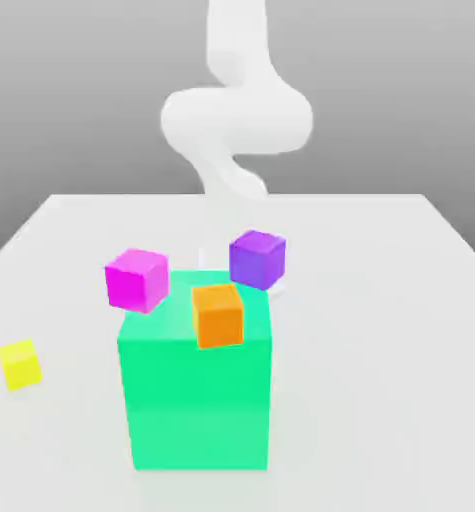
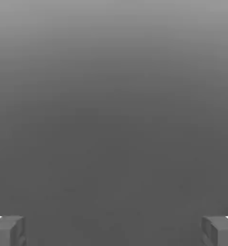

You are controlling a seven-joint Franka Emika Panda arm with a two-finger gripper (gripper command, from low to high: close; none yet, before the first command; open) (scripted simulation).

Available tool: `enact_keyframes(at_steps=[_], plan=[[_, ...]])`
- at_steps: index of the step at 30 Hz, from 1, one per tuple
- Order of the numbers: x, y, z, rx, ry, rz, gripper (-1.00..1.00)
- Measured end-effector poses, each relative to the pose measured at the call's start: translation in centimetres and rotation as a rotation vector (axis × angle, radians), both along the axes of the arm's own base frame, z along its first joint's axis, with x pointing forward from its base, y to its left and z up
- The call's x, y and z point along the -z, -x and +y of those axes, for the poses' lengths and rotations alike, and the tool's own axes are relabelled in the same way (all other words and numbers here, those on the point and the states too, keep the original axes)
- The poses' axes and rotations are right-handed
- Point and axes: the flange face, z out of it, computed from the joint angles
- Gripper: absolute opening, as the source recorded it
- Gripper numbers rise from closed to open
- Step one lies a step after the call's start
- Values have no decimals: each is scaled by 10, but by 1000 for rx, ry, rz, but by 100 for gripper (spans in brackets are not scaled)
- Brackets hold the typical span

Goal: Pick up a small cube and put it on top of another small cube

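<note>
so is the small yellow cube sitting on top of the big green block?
No, the small yellow cube rests on the white table, apart from the big green block, toward the exterior view's left.

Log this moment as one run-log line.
phase: pre-grasp | gripper: open, empty | yellow cube: on table, untouched | stack: not started

Your small yellow cube (image 1: 19, 364) sits alone on the white table.

Look toward the exterior view's left edge and you'll find it: plain bright yellow, resting flat on one face, turned slightly so that two sides and its paler top face you. It stands well apart from everything else, with nothing stacked on it and nothing touching it.
</note>
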Motion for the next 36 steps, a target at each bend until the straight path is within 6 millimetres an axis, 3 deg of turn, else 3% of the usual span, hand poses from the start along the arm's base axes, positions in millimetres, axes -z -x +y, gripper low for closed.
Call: enact_keyframes(at_steps=[4,9,14,18,23,28,29,36], plan=[[80,-36,-65,147,-50,123,0],[184,-44,-147,332,-120,265,0],[290,-14,-221,521,-200,402,0],[372,39,-273,695,-277,505,0],[463,110,-299,860,-362,629,0],[522,119,-301,880,-370,647,0],[532,120,-300,881,-371,647,-100],[533,120,-300,881,-372,648,-100]])
